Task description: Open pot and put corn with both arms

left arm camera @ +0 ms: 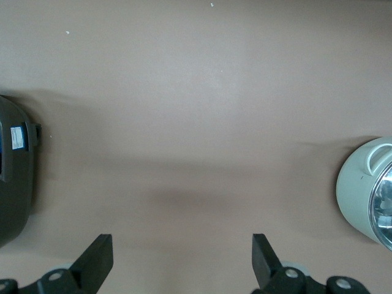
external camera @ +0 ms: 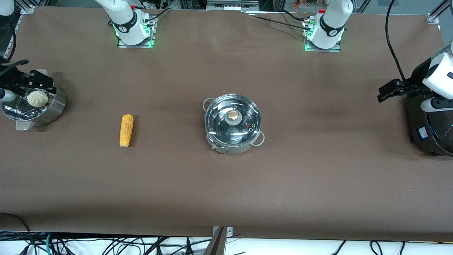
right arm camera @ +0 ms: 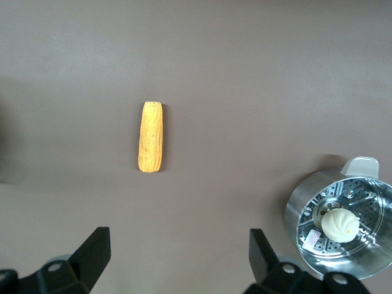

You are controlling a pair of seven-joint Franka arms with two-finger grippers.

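Note:
The steel pot (external camera: pixel 232 141) stands mid-table with its glass lid (external camera: pixel 244 132) and brass knob (external camera: pixel 233 114) on; its edge shows in the left wrist view (left arm camera: pixel 361 196). The corn (external camera: pixel 126 130) lies flat on the table toward the right arm's end, and shows in the right wrist view (right arm camera: pixel 151 145). My right gripper (external camera: pixel 47 85) hangs open and empty beside the steamer basket, its fingers wide apart (right arm camera: pixel 179 236). My left gripper (external camera: pixel 384 92) hangs open and empty beside the rice cooker, over bare table (left arm camera: pixel 182 242).
A perforated steel steamer basket (external camera: pixel 56 106) with a white bun (external camera: pixel 38 98) stands at the right arm's end; both also show in the right wrist view (right arm camera: pixel 300 211), (right arm camera: pixel 340 225). A black rice cooker (external camera: pixel 428 131) stands at the left arm's end (left arm camera: pixel 12 177).

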